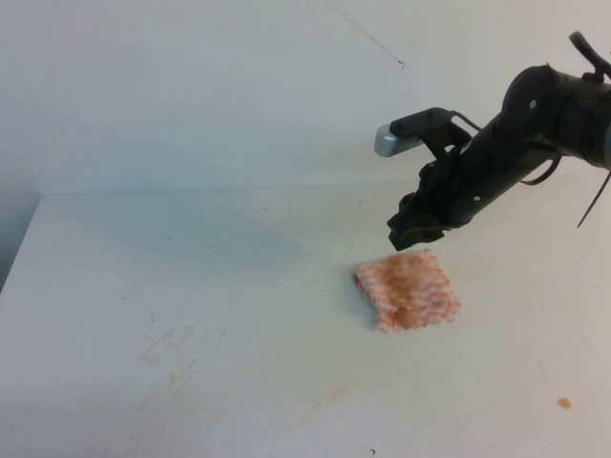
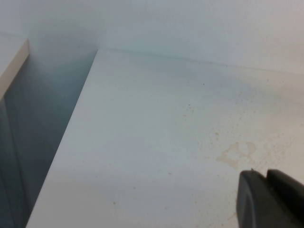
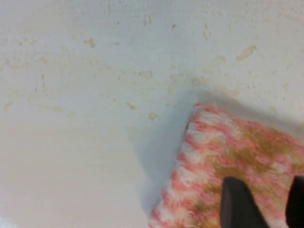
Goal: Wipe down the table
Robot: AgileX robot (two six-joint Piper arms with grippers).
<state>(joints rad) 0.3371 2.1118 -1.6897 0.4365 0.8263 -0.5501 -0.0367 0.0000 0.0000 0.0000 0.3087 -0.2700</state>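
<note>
1. The matte black right gripper (image 1: 412, 237) hovers right of centre in the high view, just above the cloth, its fingers (image 3: 237, 206) apart.
2. The cloth (image 1: 408, 289), a fluffy pink-and-white square soiled brown, lies flat on the smooth white table (image 1: 191, 286).
3. The dark left gripper (image 2: 268, 194) hangs over faintly stained tabletop; its state cannot be told.

cloth (image 1: 408, 289): small folded square, fluffy, pink-and-white stripes, brown soiling across its middle. lies flat on the table (image 1: 191, 248), on my right half, a little askew to the edges. table: white top, faint tan smears (image 1: 167, 358) front left, one brown spot (image 1: 563, 403) front right, well apart from the cloth.
</note>
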